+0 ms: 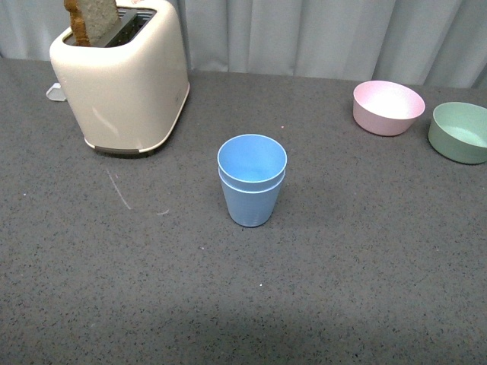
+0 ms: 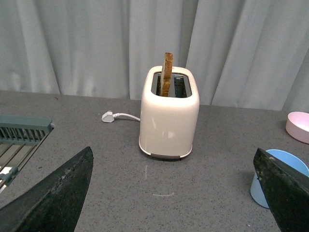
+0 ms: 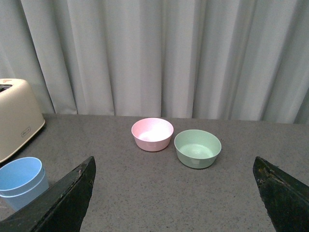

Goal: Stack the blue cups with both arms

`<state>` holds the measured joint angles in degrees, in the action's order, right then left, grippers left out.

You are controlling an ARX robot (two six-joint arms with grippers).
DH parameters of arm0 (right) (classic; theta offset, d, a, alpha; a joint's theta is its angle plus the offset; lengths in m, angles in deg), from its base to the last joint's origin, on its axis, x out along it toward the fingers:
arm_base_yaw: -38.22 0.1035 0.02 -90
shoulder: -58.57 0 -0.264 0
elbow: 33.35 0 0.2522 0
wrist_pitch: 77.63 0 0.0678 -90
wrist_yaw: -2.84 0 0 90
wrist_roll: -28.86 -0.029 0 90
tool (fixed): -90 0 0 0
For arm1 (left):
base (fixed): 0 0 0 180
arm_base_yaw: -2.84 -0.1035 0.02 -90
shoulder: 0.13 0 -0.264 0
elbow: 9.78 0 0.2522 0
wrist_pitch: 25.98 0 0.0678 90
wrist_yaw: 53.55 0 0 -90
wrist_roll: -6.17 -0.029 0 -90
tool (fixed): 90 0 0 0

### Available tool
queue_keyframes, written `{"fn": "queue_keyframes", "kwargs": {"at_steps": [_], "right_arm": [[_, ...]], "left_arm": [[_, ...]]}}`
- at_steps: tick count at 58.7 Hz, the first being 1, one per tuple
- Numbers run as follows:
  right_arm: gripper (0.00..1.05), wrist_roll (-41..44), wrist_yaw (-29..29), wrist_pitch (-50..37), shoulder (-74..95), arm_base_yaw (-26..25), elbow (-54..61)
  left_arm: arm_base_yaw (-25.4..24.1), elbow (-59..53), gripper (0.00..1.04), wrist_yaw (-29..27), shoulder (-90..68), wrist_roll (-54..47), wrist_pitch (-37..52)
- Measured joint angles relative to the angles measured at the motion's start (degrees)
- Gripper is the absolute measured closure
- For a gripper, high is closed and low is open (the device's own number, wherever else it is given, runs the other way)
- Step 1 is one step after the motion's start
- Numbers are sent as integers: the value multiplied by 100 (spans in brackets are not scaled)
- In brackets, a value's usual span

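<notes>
The two blue cups point(image 1: 252, 180) stand upright in the middle of the grey table, one nested inside the other. They also show in the left wrist view point(image 2: 280, 177), partly behind a finger, and in the right wrist view point(image 3: 21, 181). Neither arm shows in the front view. My left gripper point(image 2: 176, 193) is open and empty, well away from the stack. My right gripper point(image 3: 176, 193) is open and empty, well away from the stack.
A cream toaster point(image 1: 122, 76) with a slice of bread stands at the back left, its white plug point(image 2: 108, 116) to the left of it. A pink bowl point(image 1: 388, 107) and a green bowl point(image 1: 459, 132) sit at the back right. A green rack point(image 2: 19, 140) shows in the left wrist view.
</notes>
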<state>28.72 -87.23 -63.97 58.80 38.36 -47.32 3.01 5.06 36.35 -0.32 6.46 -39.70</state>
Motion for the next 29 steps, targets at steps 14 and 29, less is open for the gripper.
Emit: {"fn": "queue_keyframes", "kwargs": {"at_steps": [14, 29], "right_arm": [[10, 2, 0, 0, 0, 0, 0], [10, 2, 0, 0, 0, 0, 0]], "left_arm": [[0, 0, 7, -2, 0, 0, 0], [0, 0, 7, 0, 0, -2, 0]]}}
